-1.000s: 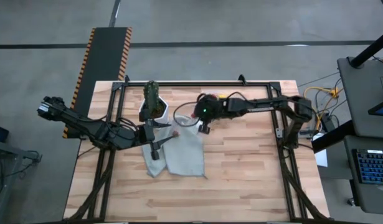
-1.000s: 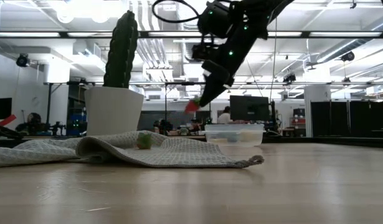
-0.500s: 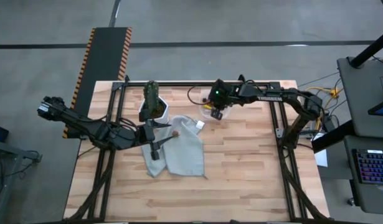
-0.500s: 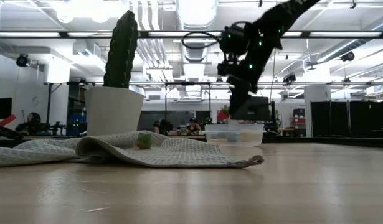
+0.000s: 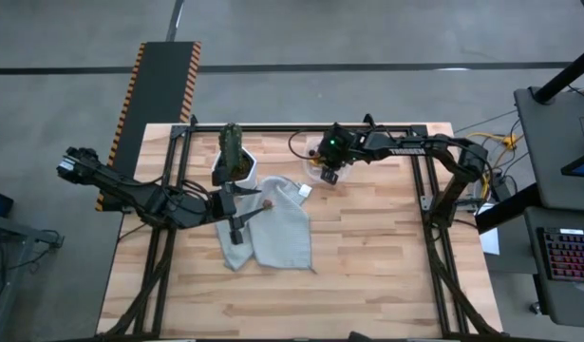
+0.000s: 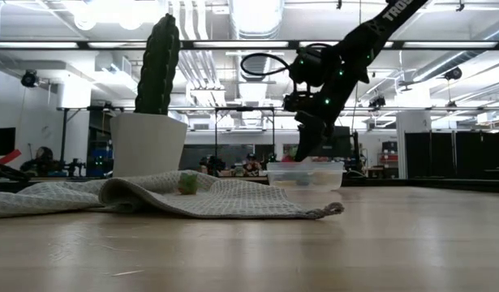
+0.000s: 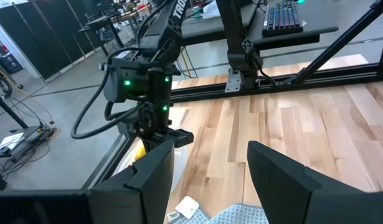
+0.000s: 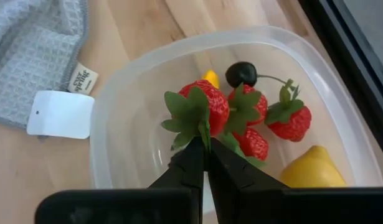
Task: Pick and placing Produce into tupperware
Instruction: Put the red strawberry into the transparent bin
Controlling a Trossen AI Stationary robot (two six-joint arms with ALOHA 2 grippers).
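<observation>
The tupperware, a clear rounded container, stands on the table near its far edge and also shows in the high view and the low view. In it lie red strawberries, a dark cherry, a lemon and a yellow-orange piece. My right gripper hangs over it, shut on a red strawberry. My left gripper stays open above the grey cloth. A small piece of produce rests on the cloth. My right gripper pinches the strawberry's green leaf cap between its two fingertips. The fingers slant down from above. The berry hangs beyond the tips, clear of the fruit below, over the container's inside.
A cactus in a white pot stands at the far left by the cloth. The cloth's white tag lies beside the container. A black frame rail runs along the far edge. Bare wood lies to the near right.
My right gripper has carried the strawberry from over the cloth's far corner toward the table's right and far edges, sinking a little, and now hangs over the tupperware. It has stayed shut.
</observation>
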